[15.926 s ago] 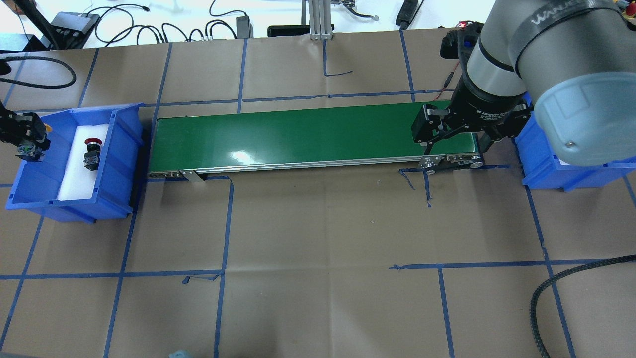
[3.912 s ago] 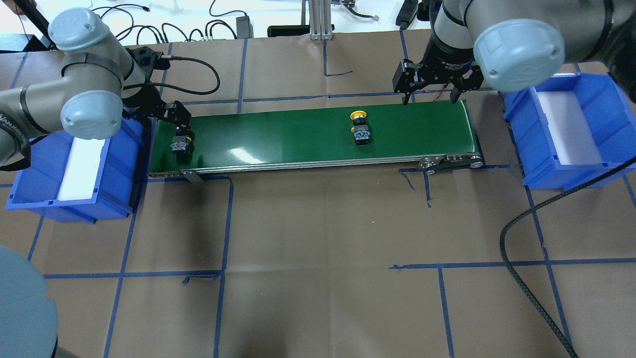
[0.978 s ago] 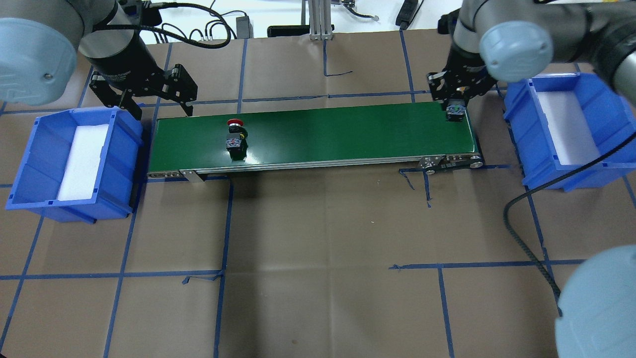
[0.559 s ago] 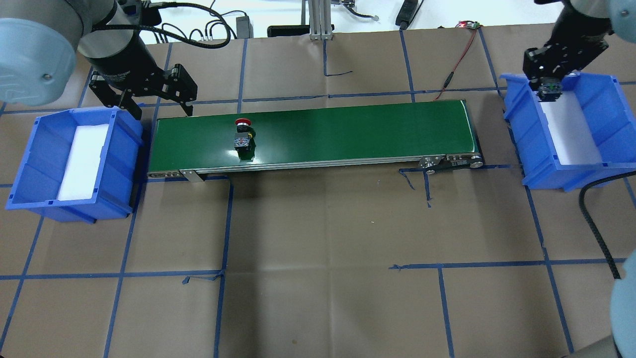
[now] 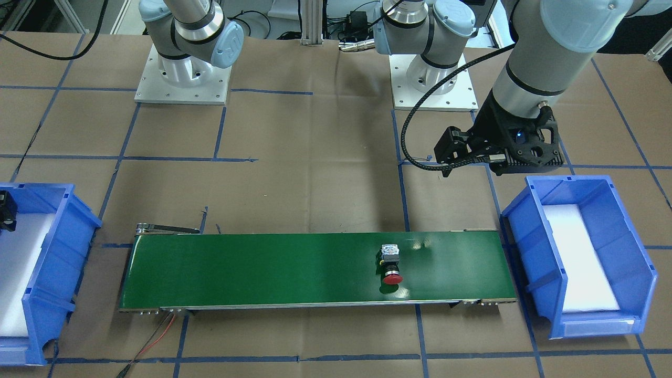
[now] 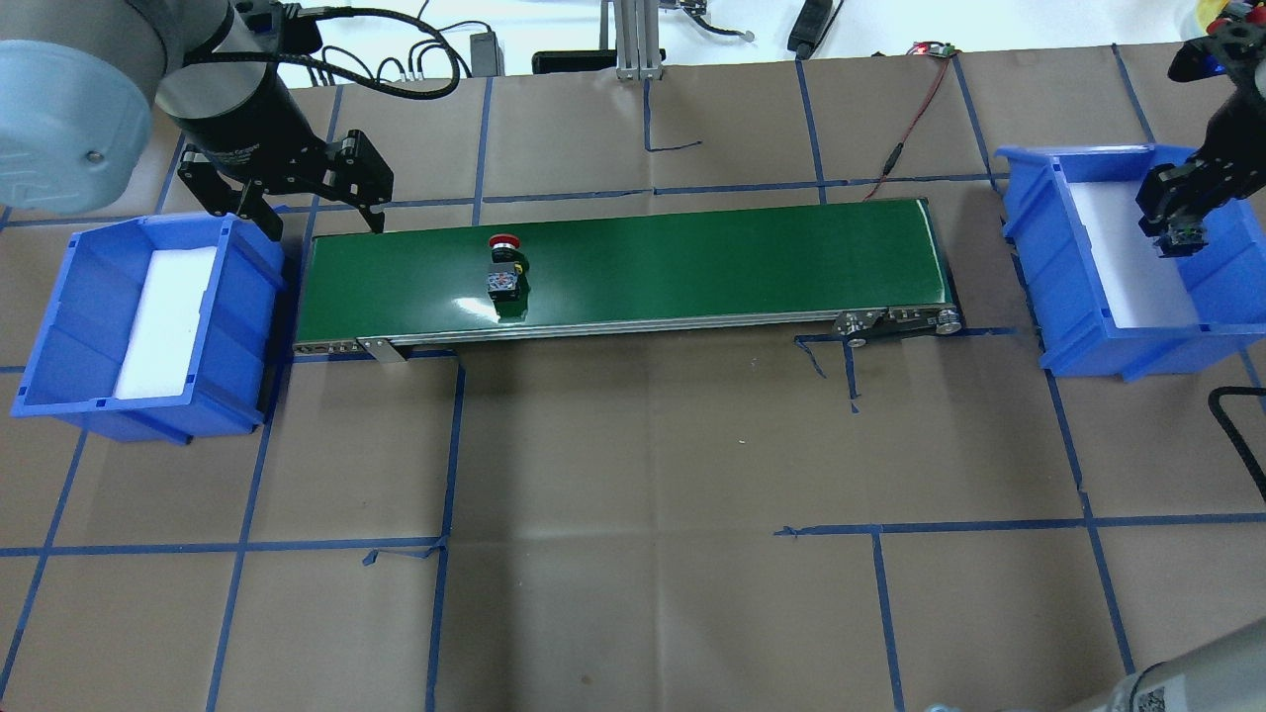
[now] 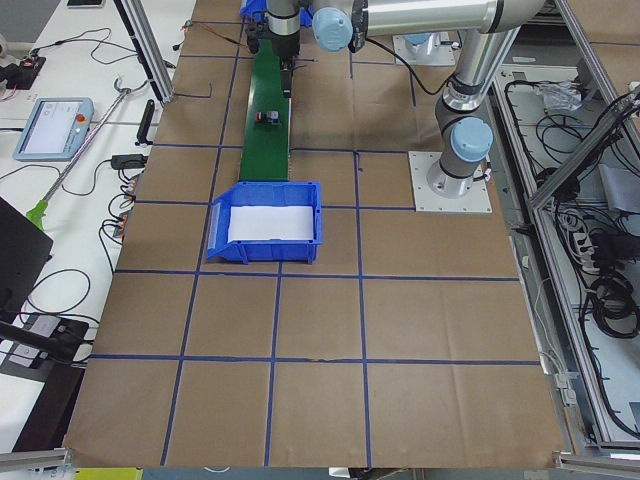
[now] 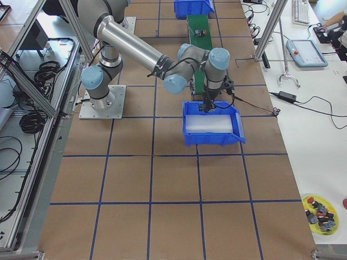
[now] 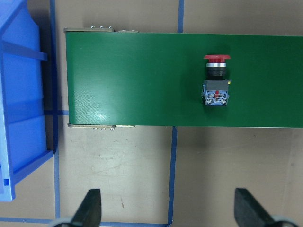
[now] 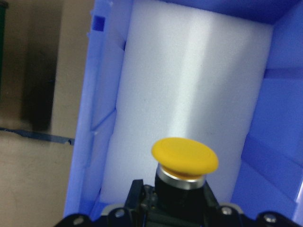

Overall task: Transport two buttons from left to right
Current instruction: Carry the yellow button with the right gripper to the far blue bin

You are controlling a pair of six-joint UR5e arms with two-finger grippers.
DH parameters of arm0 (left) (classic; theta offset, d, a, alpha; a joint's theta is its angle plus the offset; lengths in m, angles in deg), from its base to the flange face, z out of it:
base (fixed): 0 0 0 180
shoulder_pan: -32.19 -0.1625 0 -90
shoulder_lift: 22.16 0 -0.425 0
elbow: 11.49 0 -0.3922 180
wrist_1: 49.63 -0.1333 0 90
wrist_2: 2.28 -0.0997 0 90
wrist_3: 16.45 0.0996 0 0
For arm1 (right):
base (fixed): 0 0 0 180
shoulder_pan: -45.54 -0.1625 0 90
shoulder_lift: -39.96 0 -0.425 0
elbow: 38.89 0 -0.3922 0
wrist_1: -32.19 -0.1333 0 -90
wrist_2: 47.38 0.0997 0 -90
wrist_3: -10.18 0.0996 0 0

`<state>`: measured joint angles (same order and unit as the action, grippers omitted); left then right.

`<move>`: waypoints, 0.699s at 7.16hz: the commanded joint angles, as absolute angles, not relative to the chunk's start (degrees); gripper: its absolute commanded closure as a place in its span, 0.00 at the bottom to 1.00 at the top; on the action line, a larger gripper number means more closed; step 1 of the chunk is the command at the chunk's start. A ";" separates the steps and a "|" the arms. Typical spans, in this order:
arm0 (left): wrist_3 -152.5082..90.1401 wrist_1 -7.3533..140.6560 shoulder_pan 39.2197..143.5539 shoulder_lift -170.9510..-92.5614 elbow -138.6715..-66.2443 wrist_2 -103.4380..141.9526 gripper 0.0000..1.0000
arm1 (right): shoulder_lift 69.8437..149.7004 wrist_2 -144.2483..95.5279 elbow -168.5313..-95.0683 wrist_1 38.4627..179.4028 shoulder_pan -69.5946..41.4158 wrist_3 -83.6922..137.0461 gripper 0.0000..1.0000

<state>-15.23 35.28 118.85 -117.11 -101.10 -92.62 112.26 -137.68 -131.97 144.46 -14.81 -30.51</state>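
In the overhead view the left blue bin [image 6: 59,326] sits at 9 o'clock of the green conveyor belt [image 6: 692,262], holding only its white pad. The left gripper [image 6: 321,213] hangs at 11 o'clock of the belt's left end, its claw spread wide and holding nothing. The red button [image 6: 504,272] lies on its side on the belt's left half, cap toward 12 o'clock. At 3 o'clock, over the right blue bin [image 6: 1078,356], the right gripper [image 6: 1179,229] is clamped on the yellow button [image 10: 185,158], above the white pad
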 commanded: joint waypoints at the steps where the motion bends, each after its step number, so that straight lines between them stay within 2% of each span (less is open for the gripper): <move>1: -15.14 35.27 118.85 -117.17 -101.05 -92.54 0.00 | 110.29 -136.42 -137.92 150.57 -11.34 -33.50 0.96; 5: -15.14 35.27 118.85 -117.00 -101.14 -92.63 0.00 | 106.23 -136.77 -142.07 154.62 -11.24 -36.23 0.95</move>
<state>-15.14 35.27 118.85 -117.07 -101.13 -92.62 106.69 -136.66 -140.90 154.35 -11.27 -36.03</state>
